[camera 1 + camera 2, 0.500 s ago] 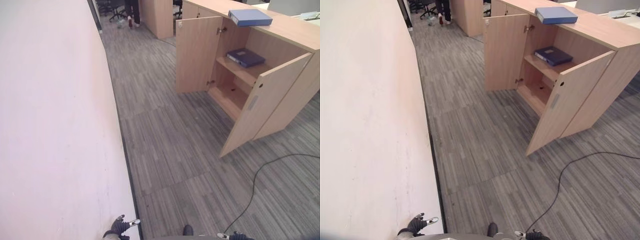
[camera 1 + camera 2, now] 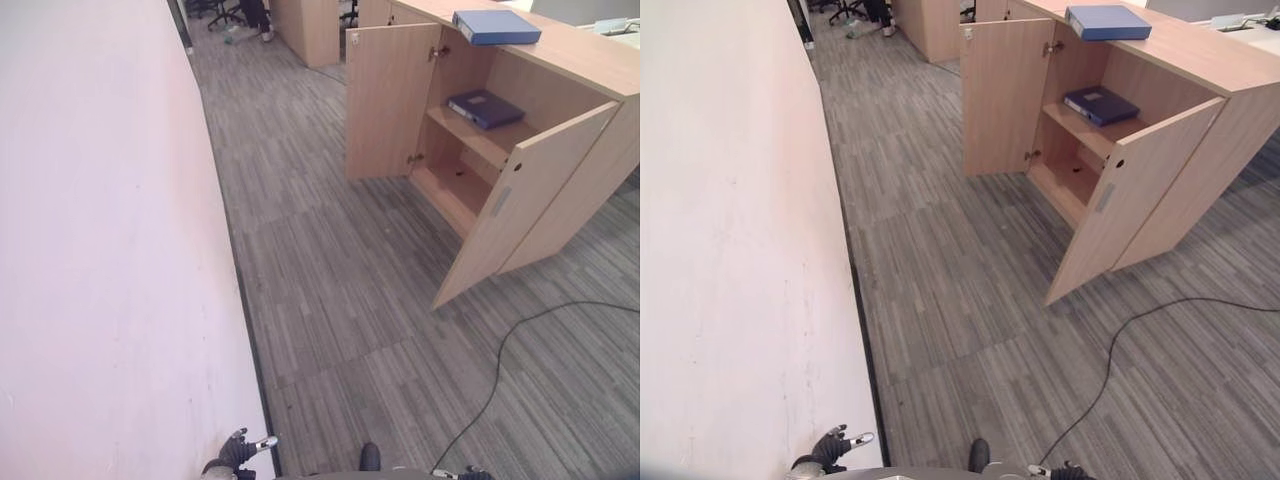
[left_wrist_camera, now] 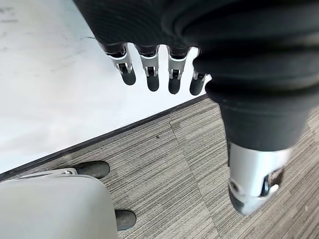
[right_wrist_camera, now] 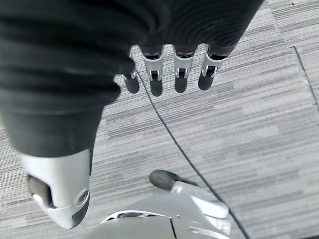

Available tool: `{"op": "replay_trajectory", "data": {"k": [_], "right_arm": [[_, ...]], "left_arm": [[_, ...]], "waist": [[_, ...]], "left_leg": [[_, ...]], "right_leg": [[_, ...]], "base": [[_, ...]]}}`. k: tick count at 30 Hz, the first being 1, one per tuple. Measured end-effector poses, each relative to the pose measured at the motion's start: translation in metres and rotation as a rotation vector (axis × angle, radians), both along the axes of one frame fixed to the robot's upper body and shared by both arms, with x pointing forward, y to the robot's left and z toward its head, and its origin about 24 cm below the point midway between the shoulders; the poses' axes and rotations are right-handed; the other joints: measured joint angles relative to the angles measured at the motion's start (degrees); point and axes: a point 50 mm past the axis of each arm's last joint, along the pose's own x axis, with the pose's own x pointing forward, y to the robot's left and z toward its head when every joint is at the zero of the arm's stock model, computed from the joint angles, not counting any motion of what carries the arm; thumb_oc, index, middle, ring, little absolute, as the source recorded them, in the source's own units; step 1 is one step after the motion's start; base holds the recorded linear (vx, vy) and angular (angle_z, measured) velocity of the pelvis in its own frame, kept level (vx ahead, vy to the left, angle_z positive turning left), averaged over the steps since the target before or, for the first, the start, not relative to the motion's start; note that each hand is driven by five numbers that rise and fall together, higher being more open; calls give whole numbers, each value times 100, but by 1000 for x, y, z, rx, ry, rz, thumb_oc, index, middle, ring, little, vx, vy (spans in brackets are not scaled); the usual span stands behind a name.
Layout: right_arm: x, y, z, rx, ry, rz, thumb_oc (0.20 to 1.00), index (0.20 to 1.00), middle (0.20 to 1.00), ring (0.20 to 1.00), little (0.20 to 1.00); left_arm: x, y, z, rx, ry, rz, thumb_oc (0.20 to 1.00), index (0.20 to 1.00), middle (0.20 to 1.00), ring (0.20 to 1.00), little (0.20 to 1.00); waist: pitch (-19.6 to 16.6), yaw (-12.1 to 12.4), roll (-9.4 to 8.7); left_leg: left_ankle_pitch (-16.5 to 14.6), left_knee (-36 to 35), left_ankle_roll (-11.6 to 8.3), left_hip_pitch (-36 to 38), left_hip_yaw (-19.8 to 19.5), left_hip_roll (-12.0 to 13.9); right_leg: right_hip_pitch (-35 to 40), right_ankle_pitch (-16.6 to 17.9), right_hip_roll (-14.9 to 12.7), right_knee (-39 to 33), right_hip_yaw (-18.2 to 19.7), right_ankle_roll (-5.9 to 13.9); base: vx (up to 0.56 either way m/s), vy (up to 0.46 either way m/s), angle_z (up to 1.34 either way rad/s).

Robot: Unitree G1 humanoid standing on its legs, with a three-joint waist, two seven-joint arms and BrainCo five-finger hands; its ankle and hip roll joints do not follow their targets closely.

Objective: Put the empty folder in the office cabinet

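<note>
Nearest, the left hand [image 3: 159, 74] and right hand [image 4: 169, 74] hang low with relaxed, straight fingers, holding nothing. Beyond grey carpet [image 2: 330, 280], the office cabinet [image 2: 560, 150] stands well apart, both doors open. A light blue folder [image 2: 496, 26] lies flat on top; a darker one [image 2: 485, 108] rests on the shelf. It likely handles light and stiff; grip along the spine.
</note>
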Motion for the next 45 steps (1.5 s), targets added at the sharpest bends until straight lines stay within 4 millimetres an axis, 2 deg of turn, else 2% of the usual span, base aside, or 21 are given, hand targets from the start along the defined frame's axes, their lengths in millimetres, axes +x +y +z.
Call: {"op": "replay_trajectory", "data": {"k": [8, 31, 34, 36, 40, 45], "right_arm": [[1, 1, 0, 11, -5, 9, 1000, 1000, 1000, 1000, 1000], [1, 2, 0, 35, 1, 25, 1000, 1000, 1000, 1000, 1000], [2, 2, 0, 35, -2, 27, 1000, 1000, 1000, 1000, 1000], [6, 2, 0, 34, -8, 35, 1000, 1000, 1000, 1000, 1000], [14, 1, 2, 28, -21, 66, 1000, 1000, 1000, 1000, 1000], [18, 0, 3, 27, -30, 70, 1000, 1000, 1000, 1000, 1000]], "left_arm": [[-1, 0, -1, -24, 14, -13, 1000, 1000, 1000, 1000, 1000], [-10, -1, -4, -37, 81, -113, 1000, 1000, 1000, 1000, 1000], [-10, -1, -4, -32, 82, -127, 1000, 1000, 1000, 1000, 1000], [-9, -1, -4, -28, 81, -137, 1000, 1000, 1000, 1000, 1000], [-1, 2, -1, -11, 66, -145, 1000, 1000, 1000, 1000, 1000], [2, 2, -1, -4, 62, -159, 1000, 1000, 1000, 1000, 1000]], "waist": [[-72, -13, -38], [-146, -105, 87], [-96, -117, 50], [-33, -123, 88], [203, -152, 73], [237, -151, 63]], "left_leg": [[0, -13, 0, 11, 15, 0], [1, -22, 1, -6, 95, 0], [0, -28, 1, -55, 116, 0], [13, -32, 8, -73, 155, 2], [29, 8, -7, -254, 190, 16], [28, -17, -8, -265, 202, 48]], "right_leg": [[-1, 3, 4, -9, 18, 4], [-81, 28, 13, -27, 93, 19], [-140, 31, 16, -27, 112, 23], [-182, 52, 17, -27, 145, 40], [-350, 82, 33, -30, 165, 17], [-370, 35, 66, -35, 166, -46]], "base": [[0, 0, 0], [0, 0, -1], [-6, -8, -4], [8, -33, -10], [53, -64, -3], [77, -90, 0]]}}
